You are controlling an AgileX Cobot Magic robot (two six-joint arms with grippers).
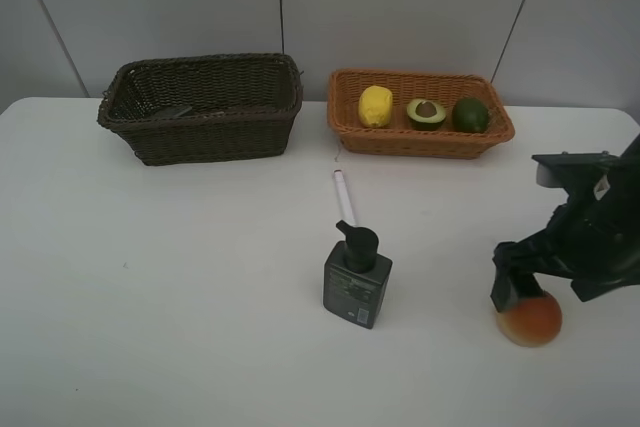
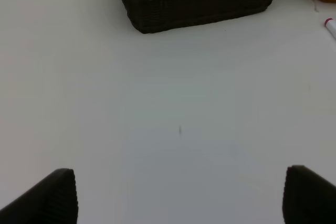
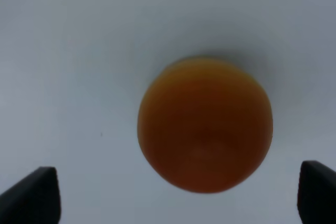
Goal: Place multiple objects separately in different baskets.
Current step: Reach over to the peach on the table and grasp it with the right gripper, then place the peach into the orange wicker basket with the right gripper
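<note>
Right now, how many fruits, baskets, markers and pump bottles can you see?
Fruits: 4 (yellow lemon, halved avocado, dark green round fruit, orange-red round fruit)
Baskets: 2 (dark brown wicker basket, orange-tan wicker basket)
Markers: 1 (white marker)
Pump bottles: 1 (dark pump bottle)
Total: 8
What lies inside the dark basket is too hidden to count.

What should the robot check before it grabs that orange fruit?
1. Right gripper open: ok, jaws stand wide.
2. Orange-red fruit centred between the jaws: ok.
3. Nothing touching the fruit: ok, pump bottle stands apart.
4. Gripper low enough to close: cannot tell.
5. Room in orange-tan basket beside lemon, avocado, dark green fruit: cannot tell.
6. Left gripper out of the way: ok, open, facing the dark basket.
</note>
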